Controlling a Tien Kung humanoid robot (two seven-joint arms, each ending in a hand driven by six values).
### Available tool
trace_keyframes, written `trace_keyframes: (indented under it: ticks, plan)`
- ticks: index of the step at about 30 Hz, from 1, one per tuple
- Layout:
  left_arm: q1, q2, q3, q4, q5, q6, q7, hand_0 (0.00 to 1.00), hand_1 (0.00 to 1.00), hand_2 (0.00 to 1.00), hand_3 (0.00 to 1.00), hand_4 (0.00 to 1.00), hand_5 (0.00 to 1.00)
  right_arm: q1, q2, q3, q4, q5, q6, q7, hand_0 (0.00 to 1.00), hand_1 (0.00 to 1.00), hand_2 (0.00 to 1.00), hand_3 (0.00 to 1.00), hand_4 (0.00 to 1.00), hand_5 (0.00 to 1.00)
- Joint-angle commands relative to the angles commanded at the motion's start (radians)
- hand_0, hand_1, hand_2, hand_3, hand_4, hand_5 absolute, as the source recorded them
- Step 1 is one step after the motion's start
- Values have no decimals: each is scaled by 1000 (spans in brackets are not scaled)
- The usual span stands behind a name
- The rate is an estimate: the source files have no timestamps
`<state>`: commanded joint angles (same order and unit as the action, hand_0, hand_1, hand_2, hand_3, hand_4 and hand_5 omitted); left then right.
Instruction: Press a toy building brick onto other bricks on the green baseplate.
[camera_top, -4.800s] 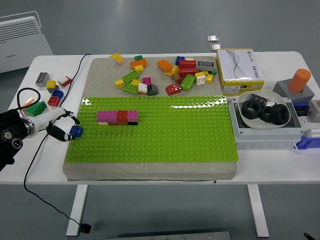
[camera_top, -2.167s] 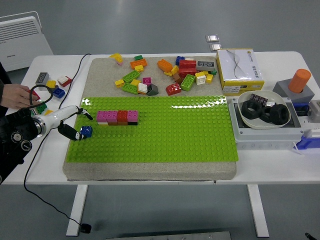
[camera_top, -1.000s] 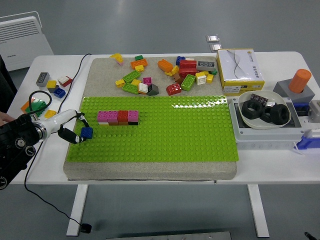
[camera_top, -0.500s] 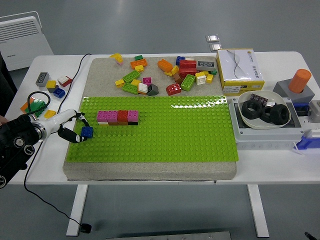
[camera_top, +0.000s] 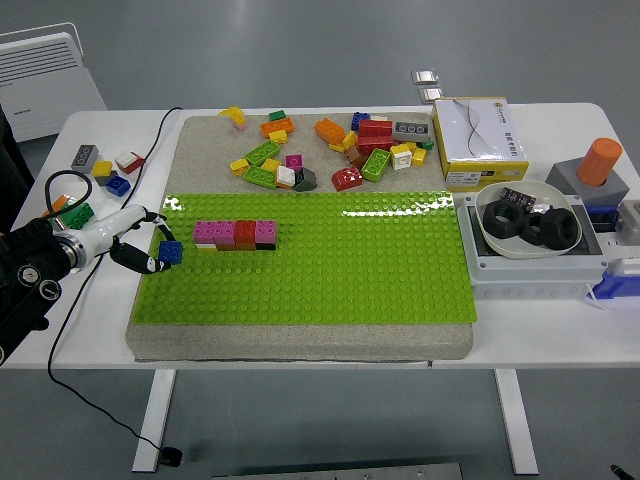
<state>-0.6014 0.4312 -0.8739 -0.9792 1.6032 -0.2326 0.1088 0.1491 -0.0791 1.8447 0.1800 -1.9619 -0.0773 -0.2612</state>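
Right now my left hand (camera_top: 140, 243) pinches the small blue brick (camera_top: 170, 252) between fingertips, holding it at the left edge of the green baseplate (camera_top: 320, 270), just left of the row of bricks (camera_top: 235, 234) it should join. I judge it light, rigid and slick-sided, so a grip on two opposite side walls suits it, leaving the top free for pressing. It looks nearly square, slightly tilted, studs roughly upward; I cannot make out a clear long axis.
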Motion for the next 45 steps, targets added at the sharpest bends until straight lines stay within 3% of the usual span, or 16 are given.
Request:
trace_keyframes:
  ticks: [7, 11, 18, 22, 26, 30, 34, 45]
  plan:
    - [7, -12, -34, -58, -91, 14, 18, 970, 980, 942, 519, 791, 2, 0, -3, -2, 0, 2, 0, 0, 520, 626, 737, 809, 893, 998]
    - [8, -33, -59, -109, -156, 48, 63, 998, 996, 957, 508, 827, 2, 1, -4, 0, 0, -3, 1, 0, 520, 625, 736, 809, 893, 998]
    - [-19, -49, -32, -155, -272, 61, 143, 998, 998, 987, 500, 844, 2, 2, -9, 0, 0, -6, 1, 1, 520, 625, 735, 809, 893, 998]
    - [-42, -99, -25, -138, -282, 85, 160, 998, 998, 997, 504, 837, 2, 3, -11, 4, 0, -14, 2, 1, 520, 622, 734, 809, 893, 998]
    - [-60, -154, -10, -112, -233, 106, 158, 998, 998, 998, 509, 834, 2, 5, -11, 6, 0, -22, 3, 1, 520, 621, 733, 809, 893, 998]
    - [-80, -192, 14, -79, -186, 110, 157, 998, 998, 998, 509, 834, 2, 6, -12, 8, 0, -27, 4, 1, 520, 621, 733, 809, 893, 998]
    - [-111, -204, 63, -31, -153, 106, 150, 998, 998, 998, 509, 837, 2, 8, -15, 10, 0, -32, 5, 1, 520, 619, 728, 809, 894, 998]
    - [-186, -198, 173, 43, -153, 86, 137, 998, 998, 998, 518, 839, 2, 17, -21, 17, 0, -44, 8, 2, 520, 613, 724, 809, 896, 998]
